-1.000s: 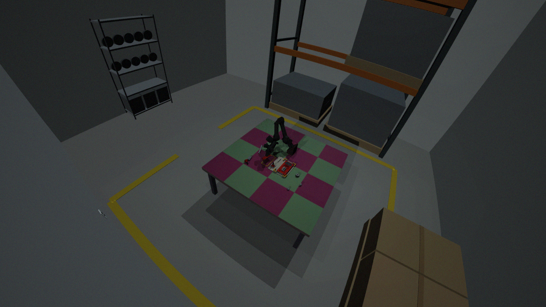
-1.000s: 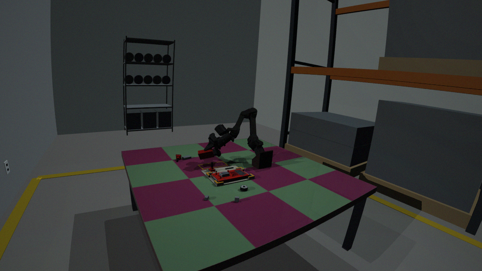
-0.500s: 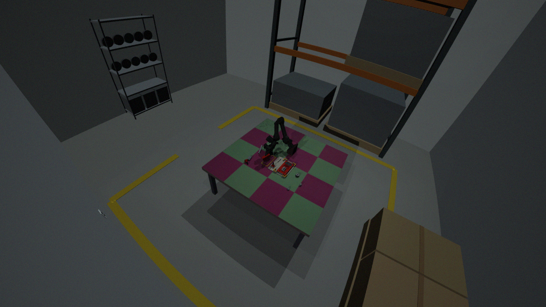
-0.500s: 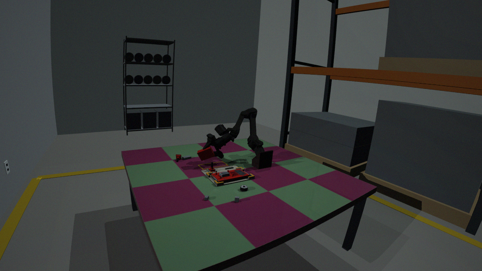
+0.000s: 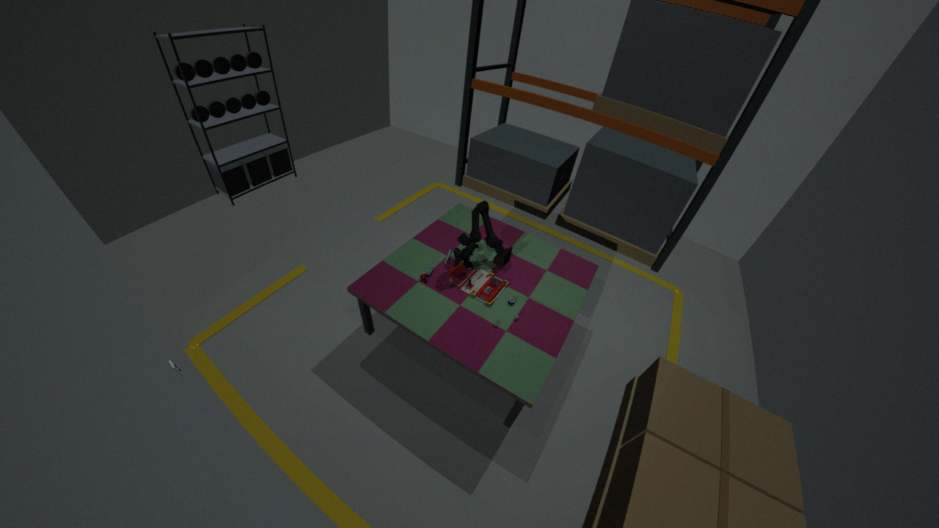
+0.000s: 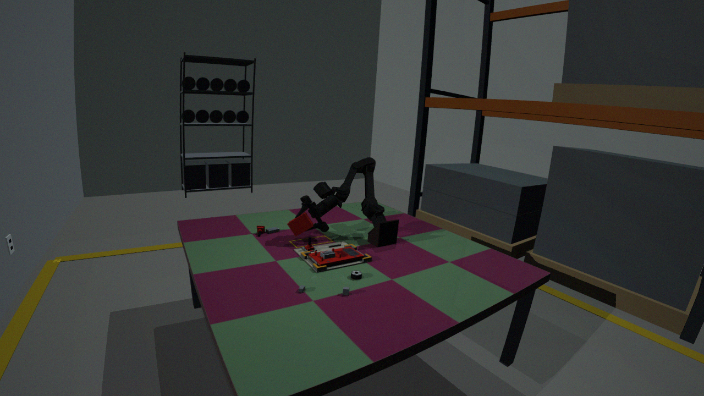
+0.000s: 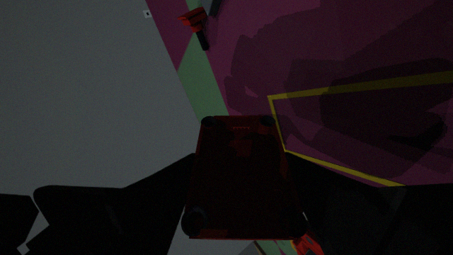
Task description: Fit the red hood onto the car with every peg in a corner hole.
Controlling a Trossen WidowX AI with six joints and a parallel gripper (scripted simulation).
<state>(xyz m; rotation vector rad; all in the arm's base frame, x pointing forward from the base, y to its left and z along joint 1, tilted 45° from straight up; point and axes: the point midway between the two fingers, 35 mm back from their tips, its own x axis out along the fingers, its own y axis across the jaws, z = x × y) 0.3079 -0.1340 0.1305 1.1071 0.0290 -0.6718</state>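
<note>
The red hood (image 5: 457, 270) (image 6: 300, 225) (image 7: 241, 198) is in the air, steeply tilted. Its hollow underside and four dark corner bosses face the wrist camera. My gripper (image 6: 307, 220) (image 7: 239, 157) is shut on the hood, one black finger at each long side. The hood is above and behind the jig (image 6: 319, 268), over the yellow outline's area, in the exterior view. The red chassis (image 5: 487, 298) (image 6: 344, 258) sits in the jig with the grey engine block (image 6: 327, 254) on its deck. The pegs are too small to make out clearly.
A yellow outline (image 7: 277, 124) marks the table beside the jig. A red piece with a black stick (image 6: 260, 229) (image 7: 194, 18) and a grey block (image 6: 272, 230) lie beyond it. A wheel (image 5: 511, 301) (image 6: 356, 274) and two small grey pieces (image 6: 301, 289) (image 6: 346, 291) lie in front of the jig.
</note>
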